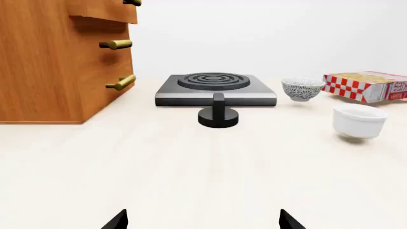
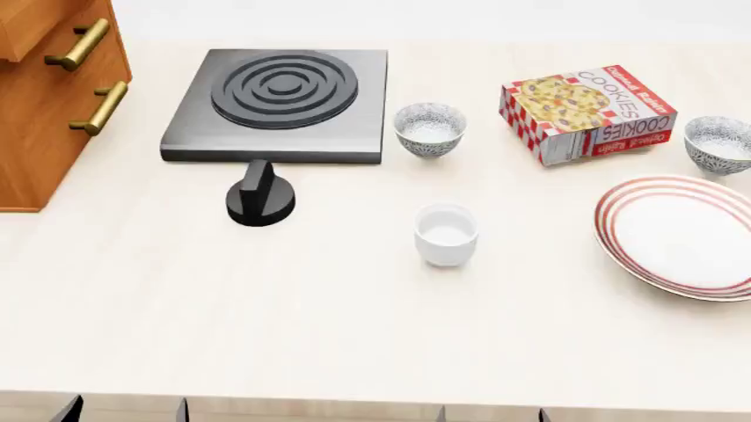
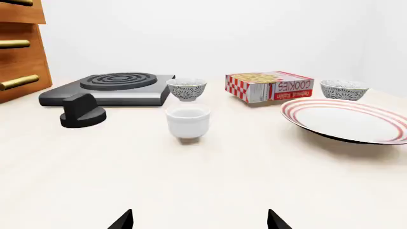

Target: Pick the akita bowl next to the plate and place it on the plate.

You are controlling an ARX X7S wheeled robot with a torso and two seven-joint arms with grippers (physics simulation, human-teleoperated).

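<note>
Akita bowl (image 2: 717,143) sits near the bench's far right edge, just behind the plate (image 2: 678,236); your left gripper (image 1: 202,220) and right gripper (image 3: 199,220) show fingers apart, holding nothing

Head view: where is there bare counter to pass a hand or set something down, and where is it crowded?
Bare: the wide near strip in front of the knob, white ramekin and plate. Also open between ramekin and plate. Crowded: the far row of stove, speckled bowl, cookie box and akita bowl beside the plate.
</note>
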